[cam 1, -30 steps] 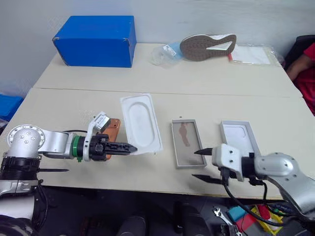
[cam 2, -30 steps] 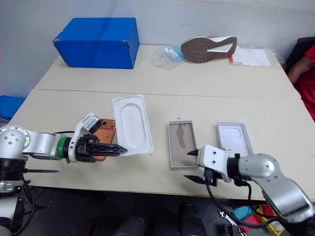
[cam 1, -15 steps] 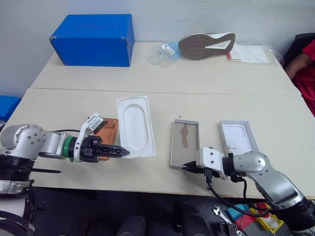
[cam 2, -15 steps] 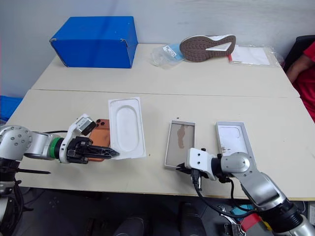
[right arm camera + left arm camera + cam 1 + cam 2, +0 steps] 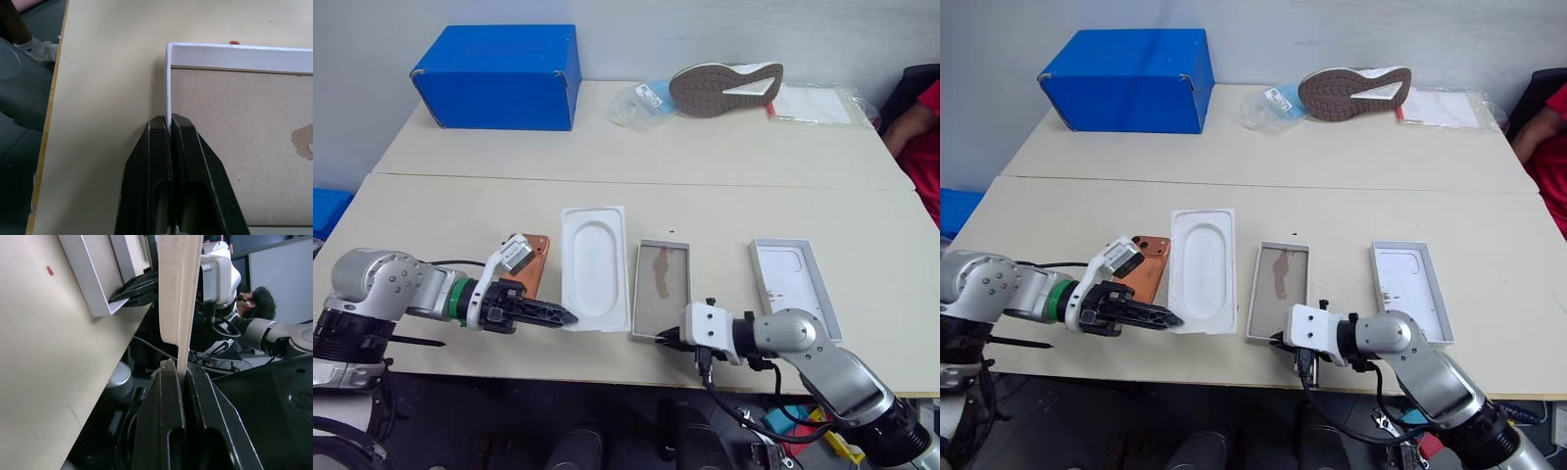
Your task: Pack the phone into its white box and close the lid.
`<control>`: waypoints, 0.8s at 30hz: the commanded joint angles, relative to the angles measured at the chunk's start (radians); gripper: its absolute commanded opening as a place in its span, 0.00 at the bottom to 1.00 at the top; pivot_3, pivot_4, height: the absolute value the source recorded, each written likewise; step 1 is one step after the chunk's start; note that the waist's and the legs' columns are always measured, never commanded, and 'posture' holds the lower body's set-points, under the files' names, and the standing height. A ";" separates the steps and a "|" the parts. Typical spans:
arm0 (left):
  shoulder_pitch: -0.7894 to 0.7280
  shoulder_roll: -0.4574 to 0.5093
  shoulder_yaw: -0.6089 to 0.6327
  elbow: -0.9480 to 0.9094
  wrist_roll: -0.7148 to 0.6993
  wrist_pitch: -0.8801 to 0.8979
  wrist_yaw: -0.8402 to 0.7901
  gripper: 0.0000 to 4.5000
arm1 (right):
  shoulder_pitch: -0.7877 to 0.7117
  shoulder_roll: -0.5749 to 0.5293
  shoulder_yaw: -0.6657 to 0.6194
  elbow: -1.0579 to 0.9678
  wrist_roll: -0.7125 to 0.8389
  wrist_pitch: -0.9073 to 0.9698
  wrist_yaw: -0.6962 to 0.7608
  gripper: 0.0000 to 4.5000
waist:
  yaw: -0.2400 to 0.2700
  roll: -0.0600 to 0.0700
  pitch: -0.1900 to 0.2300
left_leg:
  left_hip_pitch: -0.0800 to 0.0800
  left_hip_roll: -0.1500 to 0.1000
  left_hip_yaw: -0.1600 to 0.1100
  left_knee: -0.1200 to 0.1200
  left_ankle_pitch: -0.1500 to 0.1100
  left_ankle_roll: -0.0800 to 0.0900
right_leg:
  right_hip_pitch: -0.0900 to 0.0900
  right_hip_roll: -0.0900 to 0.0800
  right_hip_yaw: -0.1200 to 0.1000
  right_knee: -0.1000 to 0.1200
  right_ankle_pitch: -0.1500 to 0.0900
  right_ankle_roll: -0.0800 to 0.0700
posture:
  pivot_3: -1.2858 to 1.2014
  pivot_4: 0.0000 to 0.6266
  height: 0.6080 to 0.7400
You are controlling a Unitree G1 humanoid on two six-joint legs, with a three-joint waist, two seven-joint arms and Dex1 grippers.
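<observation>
beige table [image 5: 724, 176] | left gripper [image 5: 566, 317] pinches moulded white insert [image 5: 594, 264] | right gripper [image 5: 663, 337] clamps white box [image 5: 660, 287] wall

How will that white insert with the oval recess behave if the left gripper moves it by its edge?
The white insert looks thin and moulded, so probably light and a bit bendy. The left gripper pinches only its near edge, so it may flex or pivot rather than move squarely. It is held up off the table, so tipping seems possible.
</observation>
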 commanded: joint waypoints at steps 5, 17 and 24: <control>-0.075 -0.086 -0.012 -0.006 0.021 0.034 0.025 0.00 | 0.039 -0.031 -0.093 -0.152 0.071 0.077 0.001 0.42 | 0.002 0.000 0.000 | 0.000 0.000 0.000 0.000 0.000 0.000 | 0.000 0.000 0.000 0.001 0.000 0.000 | 0.52 0.24 1.00; -0.165 -0.250 -0.097 0.104 -0.018 0.038 0.203 0.00 | 0.422 -0.147 -0.831 -0.494 0.522 0.296 0.048 0.49 | 0.009 -0.001 0.000 | -0.001 0.000 -0.001 0.000 0.000 0.001 | 0.002 0.000 0.000 0.001 0.001 0.001 | 0.52 0.24 1.00; -0.195 -0.354 -0.110 0.185 0.009 0.038 0.314 0.00 | 0.497 -0.139 -0.989 -0.527 0.627 0.333 -0.021 0.49 | 0.006 -0.001 0.000 | 0.001 0.000 0.000 0.001 0.000 0.001 | 0.002 0.000 0.001 0.000 0.001 0.001 | 0.52 0.24 1.00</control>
